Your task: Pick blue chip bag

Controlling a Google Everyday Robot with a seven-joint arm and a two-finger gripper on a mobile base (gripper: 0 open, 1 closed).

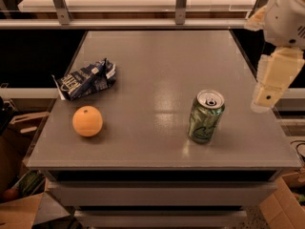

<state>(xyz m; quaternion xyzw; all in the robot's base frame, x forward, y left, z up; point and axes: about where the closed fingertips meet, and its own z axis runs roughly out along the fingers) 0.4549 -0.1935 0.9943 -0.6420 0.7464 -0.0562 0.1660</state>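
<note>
Just behind the orange (87,121), on the desk (162,56): blue chip bag (86,79), lying crumpled, ungrasped. Far right of the orange, past the green soda can (206,117): right gripper, raised, open. Approach, grasp, lift all outstanding.
</note>
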